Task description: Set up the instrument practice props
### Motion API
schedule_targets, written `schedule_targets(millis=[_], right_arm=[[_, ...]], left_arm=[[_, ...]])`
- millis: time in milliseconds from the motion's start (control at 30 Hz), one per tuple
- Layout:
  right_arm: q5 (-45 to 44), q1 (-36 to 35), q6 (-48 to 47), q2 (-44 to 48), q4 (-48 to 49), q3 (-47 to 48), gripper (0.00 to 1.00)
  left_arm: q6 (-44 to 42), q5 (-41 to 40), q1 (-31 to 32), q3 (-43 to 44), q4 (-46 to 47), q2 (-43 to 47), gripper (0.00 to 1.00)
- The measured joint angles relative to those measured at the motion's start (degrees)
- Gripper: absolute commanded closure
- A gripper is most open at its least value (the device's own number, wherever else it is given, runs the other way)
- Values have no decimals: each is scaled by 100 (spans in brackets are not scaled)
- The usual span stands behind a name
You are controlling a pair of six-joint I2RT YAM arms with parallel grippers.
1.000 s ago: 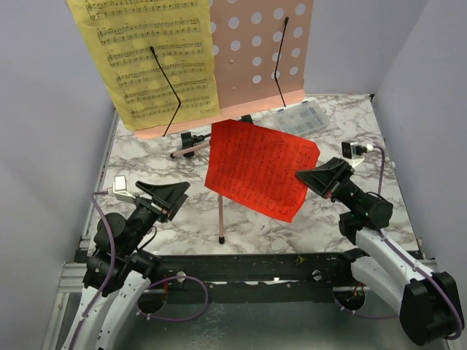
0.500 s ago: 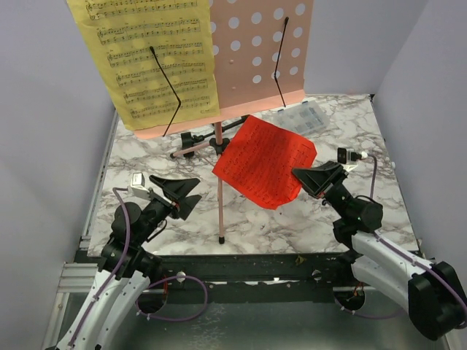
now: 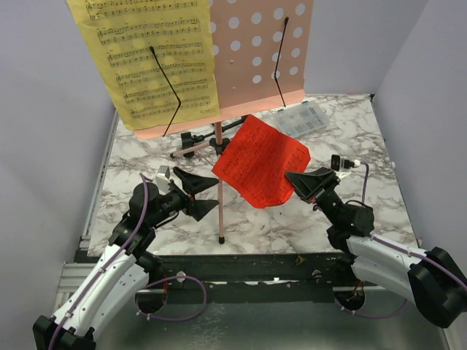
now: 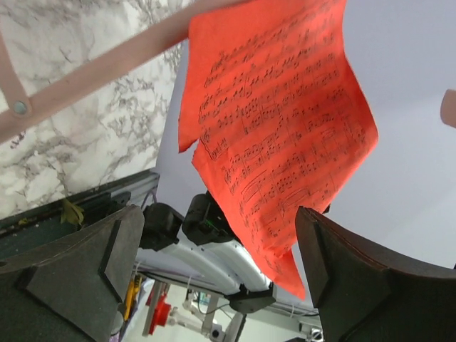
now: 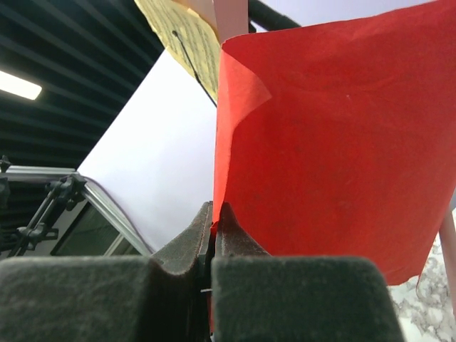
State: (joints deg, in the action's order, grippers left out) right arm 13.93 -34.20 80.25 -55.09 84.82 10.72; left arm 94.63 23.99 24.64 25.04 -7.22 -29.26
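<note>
Red sheet-music page (image 3: 263,160), pinched by the right gripper (image 3: 292,179), hangs low before the pink perforated music stand (image 3: 255,44); left gripper (image 3: 201,193) gapes empty; mounting underway, likely needing a lift to the bare panel beside the yellow page (image 3: 153,58).

White-shelled arms (image 3: 109,281) carry black joints (image 3: 352,217), purple cables (image 3: 134,222) and black wedge-shaped end effectors (image 3: 211,195) (image 3: 293,179).

A marble-veined tabletop (image 3: 292,219) sits boxed in by pale grey walls (image 3: 44,146) at nine, twelve and three o'clock, a black rail (image 3: 248,266) edges it at six, and a strip light (image 5: 18,84) glows on the dark ribbed ceiling (image 5: 85,35).
</note>
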Motion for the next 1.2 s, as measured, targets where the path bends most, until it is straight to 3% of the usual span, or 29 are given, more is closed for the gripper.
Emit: schedule_targets(millis=[233,433,600,767,867,1200], right_arm=[[-293,0,-232,470,-111,-22,99],[-431,-9,-299,739,-184,-22,99],[-463,-26,-299,741,-192,-24,99],[-472,-26,-302,761,-203,-24,99],[-511,-35,-273,791,-195,-79,99],[-601,-52,-256,1106,-321,-258,100]], left_arm=[[133,-365,1252,120,868,-1084,1],[177,-1692,2450,55,1893,-1657,1],[205,-2511,2813,55,2931,-1947,2],[221,-3145,3034,42,3495,-2144,15],[173,-3576,3147,-79,3912,-2096,32],[-138,-4225,3250,-151,5058,-2496,68]])
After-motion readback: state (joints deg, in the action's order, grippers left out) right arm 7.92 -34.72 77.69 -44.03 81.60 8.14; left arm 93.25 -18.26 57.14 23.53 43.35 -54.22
